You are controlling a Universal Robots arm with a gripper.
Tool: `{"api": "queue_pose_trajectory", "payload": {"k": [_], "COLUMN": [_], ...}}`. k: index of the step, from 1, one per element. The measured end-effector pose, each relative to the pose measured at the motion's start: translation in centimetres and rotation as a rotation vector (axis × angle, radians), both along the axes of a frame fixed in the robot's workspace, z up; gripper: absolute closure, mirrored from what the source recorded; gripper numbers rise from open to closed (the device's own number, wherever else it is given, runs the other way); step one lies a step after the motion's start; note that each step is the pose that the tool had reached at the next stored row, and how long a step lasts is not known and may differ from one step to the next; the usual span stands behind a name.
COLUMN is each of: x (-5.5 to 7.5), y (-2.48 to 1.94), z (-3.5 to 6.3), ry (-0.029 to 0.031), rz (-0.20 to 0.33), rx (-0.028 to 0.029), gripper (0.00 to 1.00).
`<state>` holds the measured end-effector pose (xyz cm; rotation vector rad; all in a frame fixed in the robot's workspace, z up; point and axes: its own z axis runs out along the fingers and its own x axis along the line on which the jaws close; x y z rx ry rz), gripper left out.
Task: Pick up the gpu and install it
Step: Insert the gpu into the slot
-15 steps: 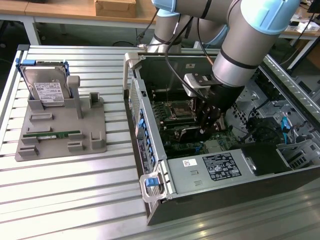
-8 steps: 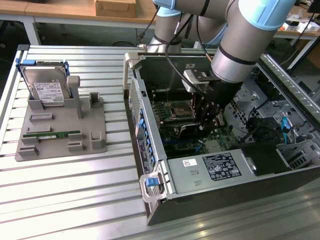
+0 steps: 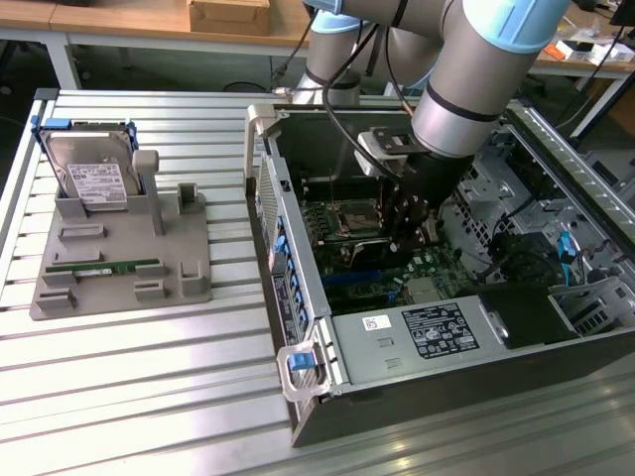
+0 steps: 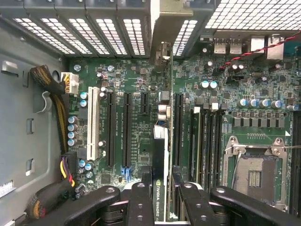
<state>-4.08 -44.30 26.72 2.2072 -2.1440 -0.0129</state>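
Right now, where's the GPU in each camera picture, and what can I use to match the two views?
Exterior view: the GPU is inside the open computer case, held on edge under the gripper, above the motherboard.
Wrist view: the GPU stands edge-on between the gripper's fingers, over the expansion slots.
Shared landmark: the empty CPU socket.

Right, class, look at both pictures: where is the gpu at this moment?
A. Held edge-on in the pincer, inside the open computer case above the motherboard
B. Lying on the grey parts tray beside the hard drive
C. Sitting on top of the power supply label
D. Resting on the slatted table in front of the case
A: the wrist view shows the gpu clamped in the pincer over the motherboard slots, inside the computer case.
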Motion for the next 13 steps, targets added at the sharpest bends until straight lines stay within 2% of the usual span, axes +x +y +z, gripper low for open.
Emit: {"api": "queue_pose_trajectory", "payload": {"k": [4, 10, 13], "x": [-0.2, -1.5, -1.7], "y": [0.05, 0.04, 0.04], "z": [0.01, 0.00, 0.00], "ry": [-0.0002, -0.0025, -0.0031], "rz": [0.000, 0.000, 0.000], "rx": [-0.0002, -0.0001, 0.0000], "gripper": [0.73, 0.73, 0.73]}}
